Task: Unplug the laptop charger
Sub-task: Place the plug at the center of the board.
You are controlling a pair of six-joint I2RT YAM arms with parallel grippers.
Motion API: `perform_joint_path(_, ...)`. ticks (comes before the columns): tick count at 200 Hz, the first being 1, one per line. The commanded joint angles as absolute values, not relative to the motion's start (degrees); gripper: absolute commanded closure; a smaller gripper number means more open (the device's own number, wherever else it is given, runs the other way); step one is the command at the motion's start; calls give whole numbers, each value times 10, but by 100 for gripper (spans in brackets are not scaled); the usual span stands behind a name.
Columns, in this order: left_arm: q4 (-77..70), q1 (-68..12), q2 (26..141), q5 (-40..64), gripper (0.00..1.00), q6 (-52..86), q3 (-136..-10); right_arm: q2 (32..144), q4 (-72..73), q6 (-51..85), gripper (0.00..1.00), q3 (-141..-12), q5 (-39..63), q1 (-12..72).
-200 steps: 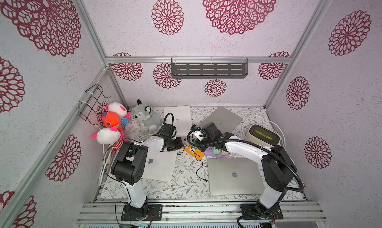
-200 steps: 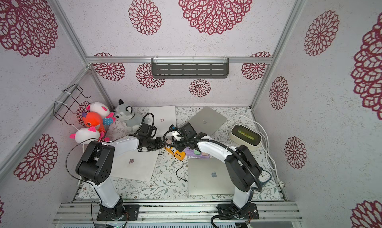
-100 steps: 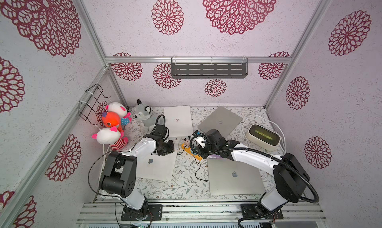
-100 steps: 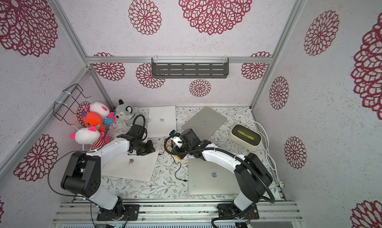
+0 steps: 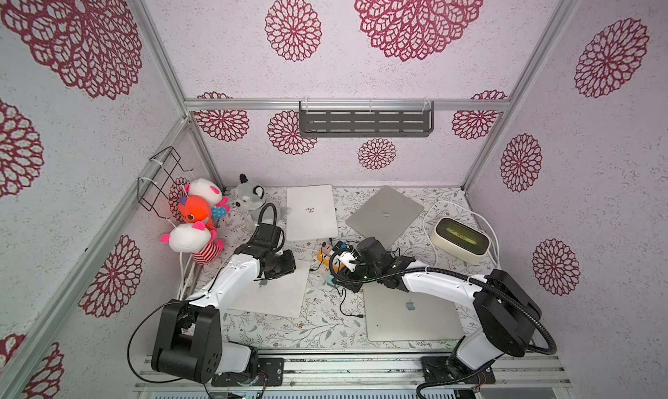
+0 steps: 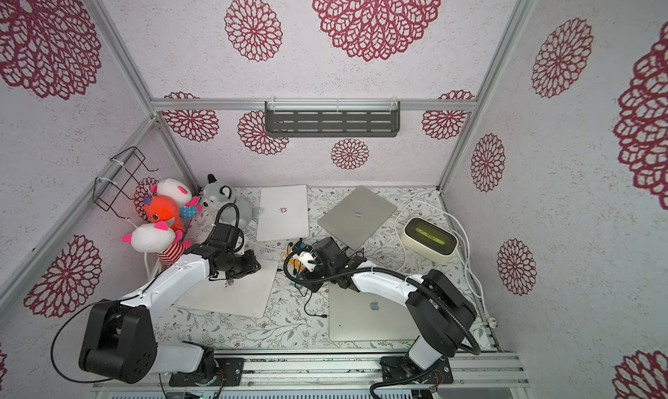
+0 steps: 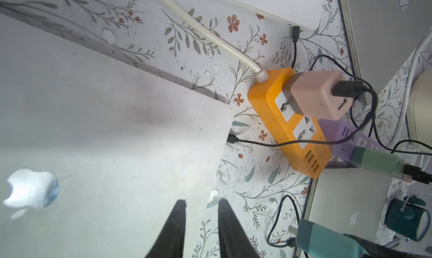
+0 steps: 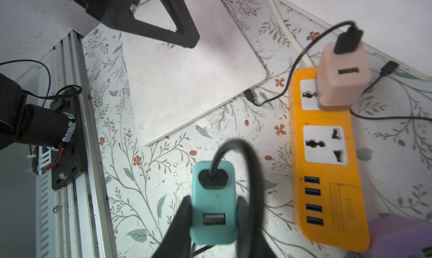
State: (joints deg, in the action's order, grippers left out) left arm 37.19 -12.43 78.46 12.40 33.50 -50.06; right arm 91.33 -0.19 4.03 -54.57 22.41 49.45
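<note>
The right gripper [image 8: 213,218] is pinching a teal charger [image 8: 211,198], one finger pressed against each side of it. A black cable [image 8: 247,165] comes out of the charger's end and loops round past the gripper. The charger is out of its socket. It hangs over the floral tablecloth [image 8: 149,175] beside the orange power strip [image 8: 327,118], not touching it, and from the left wrist camera its metal prongs [image 7: 293,230] show bare in the air.

On the strip one socket is free, and a pink adapter [image 8: 342,81] with its own black lead sits plugged into the end socket.

In a top view the strip [image 5: 322,257] lies just left of centre in the lower half of the frame, between the ends of the two arms.

The left gripper [image 7: 202,201] hangs at the edge of the white laptop [image 7: 117,139]. Its fingers [image 7: 177,221] are a little apart with nothing between them. One is over the lid, the other over the cloth just past the edge. In the top view that laptop [image 5: 278,292] lies at the lower left of the table. A thin black cable is plugged into its side nearest the strip.
</note>
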Motion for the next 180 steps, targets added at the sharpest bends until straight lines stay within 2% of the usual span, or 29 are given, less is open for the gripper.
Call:
perform_joint_path(1, 389, -121, 753, 111, 71, 351, -489, 928, 31, 52, 98, -553, 258, 503)
perform_joint_path(112, 407, -121, 682, 94, 70, 382, -452, 1007, 64, 71, 96, -560, 315, 524)
perform_joint_path(180, 410, -121, 683, 93, 70, 384, -452, 1040, 37, 68, 86, -571, 304, 522)
